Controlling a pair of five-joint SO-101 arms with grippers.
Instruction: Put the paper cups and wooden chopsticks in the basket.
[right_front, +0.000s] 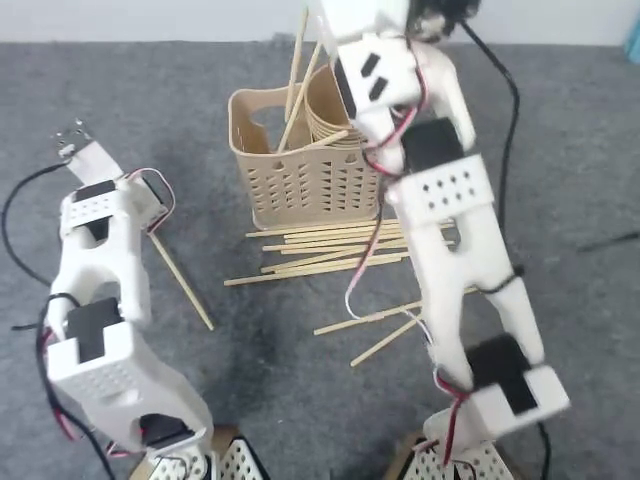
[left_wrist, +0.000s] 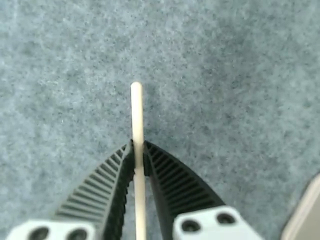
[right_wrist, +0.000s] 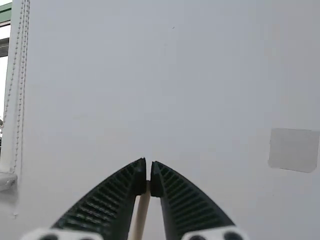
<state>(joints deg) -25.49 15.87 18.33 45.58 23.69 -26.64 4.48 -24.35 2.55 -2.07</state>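
A beige perforated basket (right_front: 300, 180) stands at the back middle with stacked paper cups (right_front: 325, 105) and upright chopsticks (right_front: 296, 60) inside. Several wooden chopsticks (right_front: 330, 250) lie scattered on the grey felt in front of it. My left gripper (left_wrist: 138, 146) is shut on a chopstick (left_wrist: 136, 110) whose tip sticks out past the fingers, low over the felt at the far left (right_front: 78, 148). The chopstick's other end (right_front: 185, 285) trails out from under the left arm. My right gripper (right_wrist: 148, 166) is raised above the basket, facing a white wall and shut on a chopstick (right_wrist: 141, 215).
The right arm (right_front: 450, 230) stretches over the chopstick pile and the basket's right side. Two loose chopsticks (right_front: 385, 325) lie closer to the arm bases. Open grey felt lies between the two arms and left of the basket.
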